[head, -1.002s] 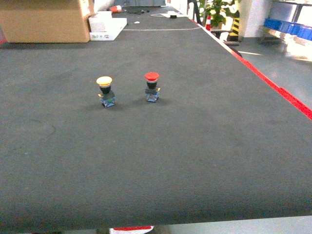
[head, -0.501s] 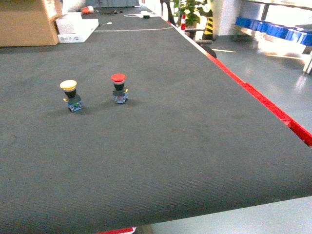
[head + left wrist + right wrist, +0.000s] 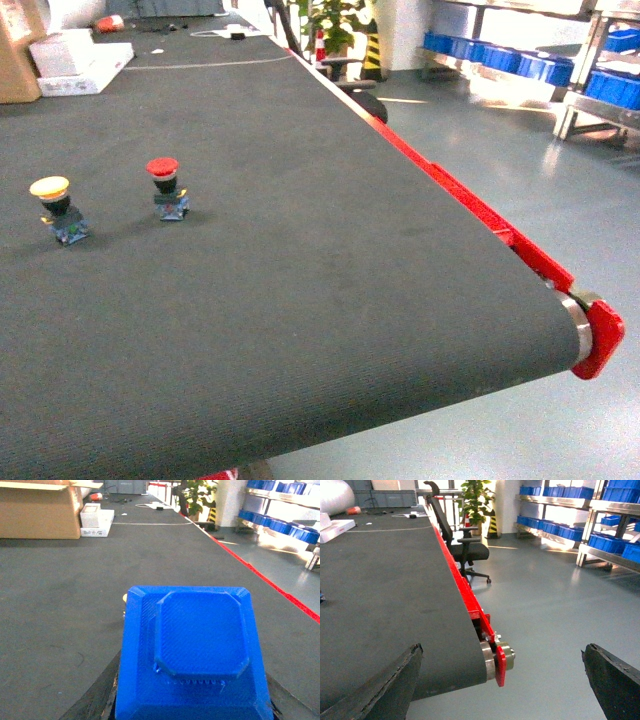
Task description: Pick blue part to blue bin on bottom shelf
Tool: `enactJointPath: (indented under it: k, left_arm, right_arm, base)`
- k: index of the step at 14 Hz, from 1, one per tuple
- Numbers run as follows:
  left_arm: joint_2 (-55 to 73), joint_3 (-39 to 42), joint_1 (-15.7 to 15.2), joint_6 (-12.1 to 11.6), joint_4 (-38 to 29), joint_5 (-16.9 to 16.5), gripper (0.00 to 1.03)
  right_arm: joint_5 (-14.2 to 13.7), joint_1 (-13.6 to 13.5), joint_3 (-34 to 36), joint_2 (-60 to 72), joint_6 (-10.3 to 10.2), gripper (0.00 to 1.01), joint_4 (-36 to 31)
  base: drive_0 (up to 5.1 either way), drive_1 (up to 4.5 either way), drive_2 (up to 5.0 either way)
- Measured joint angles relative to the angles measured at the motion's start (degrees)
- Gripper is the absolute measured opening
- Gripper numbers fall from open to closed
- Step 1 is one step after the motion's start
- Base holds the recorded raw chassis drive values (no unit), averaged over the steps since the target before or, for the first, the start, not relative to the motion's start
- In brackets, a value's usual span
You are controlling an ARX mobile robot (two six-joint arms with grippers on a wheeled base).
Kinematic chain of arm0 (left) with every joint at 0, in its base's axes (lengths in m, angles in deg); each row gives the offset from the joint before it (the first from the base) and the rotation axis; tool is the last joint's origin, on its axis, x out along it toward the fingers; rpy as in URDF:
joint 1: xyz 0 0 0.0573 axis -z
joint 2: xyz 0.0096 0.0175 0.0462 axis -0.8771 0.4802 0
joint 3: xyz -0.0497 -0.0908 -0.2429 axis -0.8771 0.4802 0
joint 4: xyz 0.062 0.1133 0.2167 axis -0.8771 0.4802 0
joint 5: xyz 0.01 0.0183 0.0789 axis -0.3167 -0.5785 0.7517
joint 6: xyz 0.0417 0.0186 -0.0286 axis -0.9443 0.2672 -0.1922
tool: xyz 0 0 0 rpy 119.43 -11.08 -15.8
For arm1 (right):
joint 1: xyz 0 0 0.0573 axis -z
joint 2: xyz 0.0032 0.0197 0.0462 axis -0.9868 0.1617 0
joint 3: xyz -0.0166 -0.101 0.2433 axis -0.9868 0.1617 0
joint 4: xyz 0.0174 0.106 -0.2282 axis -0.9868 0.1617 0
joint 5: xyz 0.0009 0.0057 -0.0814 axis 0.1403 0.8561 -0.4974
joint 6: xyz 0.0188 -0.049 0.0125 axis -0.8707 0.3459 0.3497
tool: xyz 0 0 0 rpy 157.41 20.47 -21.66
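Observation:
The blue part point(image 3: 192, 645), a square blue piece with a raised octagonal top, fills the lower middle of the left wrist view. My left gripper point(image 3: 192, 702) is shut on it, with a dark finger showing at each lower side. My right gripper point(image 3: 500, 682) is open and empty, pointing level toward the red end corner of the conveyor belt point(image 3: 497, 662). Neither gripper appears in the head view. Steel racks point(image 3: 560, 95) with rows of blue bins point(image 3: 500, 62) stand far off at the right. Which one is the task's blue bin, and which level the bottom shelf, I cannot tell.
A yellow push button point(image 3: 58, 208) and a red push button point(image 3: 168, 188) stand on the dark belt point(image 3: 300, 250). Its red side rail point(image 3: 450, 195) ends at a roller point(image 3: 580, 325). A cardboard box point(image 3: 40, 510), a white box point(image 3: 96, 520) and an office chair point(image 3: 462, 542) are farther back.
The head view has swung right: both buttons slid left in the picture, and the belt's end roller and more of the floor and the racks with blue bins came into view.

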State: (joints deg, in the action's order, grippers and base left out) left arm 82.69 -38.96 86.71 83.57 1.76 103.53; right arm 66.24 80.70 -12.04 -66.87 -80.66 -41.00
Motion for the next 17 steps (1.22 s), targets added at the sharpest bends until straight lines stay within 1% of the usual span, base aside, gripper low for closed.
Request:
enactJointPath:
  k: [17]
  left_arm:
    - [0.0,0.0,0.0,0.0,0.0,0.0,0.43]
  right_arm:
    - [0.0,0.0,0.0,0.0,0.0,0.98,0.0]
  base:
    - [-1.6,-1.56,-1.6]
